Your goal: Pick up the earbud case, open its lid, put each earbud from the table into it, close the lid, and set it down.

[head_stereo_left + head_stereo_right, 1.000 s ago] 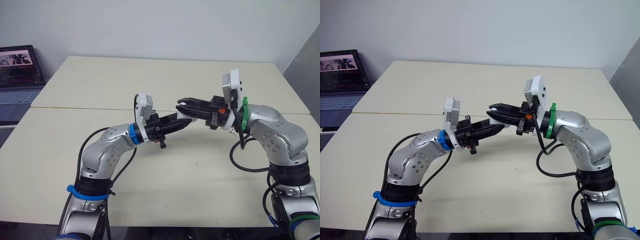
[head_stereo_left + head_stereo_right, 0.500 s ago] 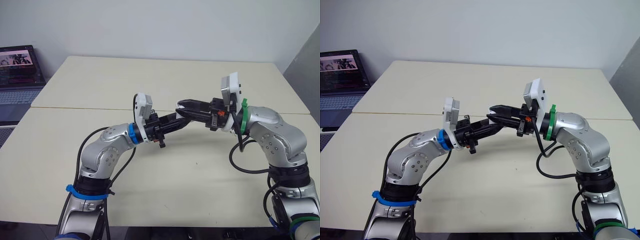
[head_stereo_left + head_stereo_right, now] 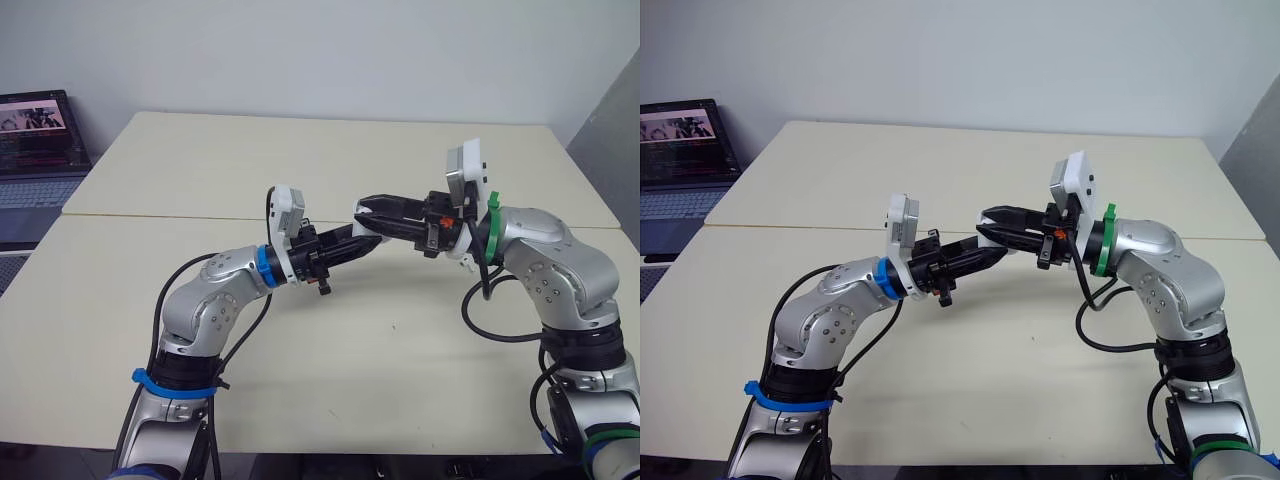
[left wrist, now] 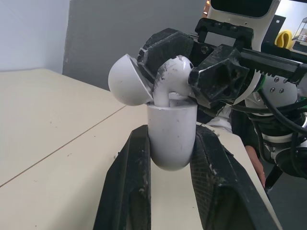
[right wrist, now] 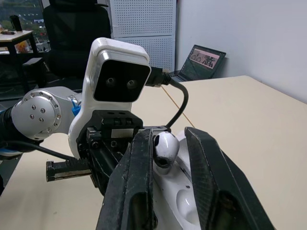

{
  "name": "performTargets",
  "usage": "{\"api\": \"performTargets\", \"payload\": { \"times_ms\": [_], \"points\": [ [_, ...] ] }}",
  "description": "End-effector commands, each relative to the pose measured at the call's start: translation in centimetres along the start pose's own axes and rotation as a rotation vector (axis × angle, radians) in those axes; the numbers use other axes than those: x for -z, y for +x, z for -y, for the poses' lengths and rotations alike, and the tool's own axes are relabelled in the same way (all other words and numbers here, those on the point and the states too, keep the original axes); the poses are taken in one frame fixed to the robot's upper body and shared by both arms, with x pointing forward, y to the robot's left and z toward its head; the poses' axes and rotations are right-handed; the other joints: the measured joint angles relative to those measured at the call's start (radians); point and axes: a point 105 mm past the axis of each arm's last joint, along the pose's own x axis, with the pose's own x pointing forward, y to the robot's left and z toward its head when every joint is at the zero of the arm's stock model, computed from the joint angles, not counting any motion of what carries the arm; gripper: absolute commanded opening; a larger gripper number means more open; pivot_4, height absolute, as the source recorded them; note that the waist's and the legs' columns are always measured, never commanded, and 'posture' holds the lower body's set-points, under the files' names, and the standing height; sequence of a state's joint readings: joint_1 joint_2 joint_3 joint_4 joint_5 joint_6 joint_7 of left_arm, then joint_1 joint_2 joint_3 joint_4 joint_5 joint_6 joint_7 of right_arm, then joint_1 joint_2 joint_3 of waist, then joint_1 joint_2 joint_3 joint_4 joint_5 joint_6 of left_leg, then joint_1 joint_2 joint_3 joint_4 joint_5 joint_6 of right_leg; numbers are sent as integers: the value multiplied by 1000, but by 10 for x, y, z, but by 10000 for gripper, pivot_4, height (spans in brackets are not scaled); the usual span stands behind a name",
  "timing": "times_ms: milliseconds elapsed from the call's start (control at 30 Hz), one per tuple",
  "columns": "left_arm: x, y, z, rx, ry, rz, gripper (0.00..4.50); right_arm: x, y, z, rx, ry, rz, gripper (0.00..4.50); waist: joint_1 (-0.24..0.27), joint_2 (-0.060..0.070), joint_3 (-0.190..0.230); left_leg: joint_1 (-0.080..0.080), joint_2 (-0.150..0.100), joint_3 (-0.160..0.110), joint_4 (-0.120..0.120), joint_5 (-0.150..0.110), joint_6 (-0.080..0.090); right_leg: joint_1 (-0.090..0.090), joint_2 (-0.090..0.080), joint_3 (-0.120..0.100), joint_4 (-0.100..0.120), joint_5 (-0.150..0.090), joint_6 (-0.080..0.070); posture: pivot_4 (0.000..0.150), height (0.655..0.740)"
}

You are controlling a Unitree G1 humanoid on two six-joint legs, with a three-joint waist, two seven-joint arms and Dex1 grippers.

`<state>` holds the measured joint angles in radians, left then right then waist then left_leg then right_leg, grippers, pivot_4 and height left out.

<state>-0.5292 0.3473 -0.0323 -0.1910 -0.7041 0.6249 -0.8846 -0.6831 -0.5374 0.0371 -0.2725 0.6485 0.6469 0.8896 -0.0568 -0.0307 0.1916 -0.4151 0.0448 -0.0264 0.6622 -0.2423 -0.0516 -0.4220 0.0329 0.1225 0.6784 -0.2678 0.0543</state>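
Now the earbud case (image 4: pixel 171 139) hangs in the air above the middle of the worktop (image 3: pixel 400 340), upright, with its lid (image 4: pixel 128 79) swung back from the case's rim. The left gripper (image 3: pixel 368 243) has its jaws closed narrowly on the lower body of the case, one finger pressing each side. An earbud (image 4: pixel 172 76) stands with its stem down inside the mouth of the case and its rounded head above the rim. The right gripper (image 3: pixel 990 222) reaches in just above the case, its jaws pinched on that head. A laptop (image 3: pixel 35 150) sits well off to the left of the case, beyond the worktop.
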Motion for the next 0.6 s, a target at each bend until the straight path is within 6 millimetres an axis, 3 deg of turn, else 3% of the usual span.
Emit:
{"api": "performTargets", "payload": {
  "times_ms": [33, 600],
  "points": [
    [-11, 3, 8, 41, 47, 30, 7307, -11, -7, 6, 32, -55, 17, 10696, 0, 0, 0, 0, 0, 0, 0, 0, 0, 0, 0, 0, 0, 0, 0, 1500, 7400],
    [-10, 2, 4, 37, 60, 18, 7307, -12, -3, -12, -37, -57, 10, 10696, 0, 0, 0, 0, 0, 0, 0, 0, 0, 0, 0, 0, 0, 0, 0, 1500, 7400]
  ]
}}
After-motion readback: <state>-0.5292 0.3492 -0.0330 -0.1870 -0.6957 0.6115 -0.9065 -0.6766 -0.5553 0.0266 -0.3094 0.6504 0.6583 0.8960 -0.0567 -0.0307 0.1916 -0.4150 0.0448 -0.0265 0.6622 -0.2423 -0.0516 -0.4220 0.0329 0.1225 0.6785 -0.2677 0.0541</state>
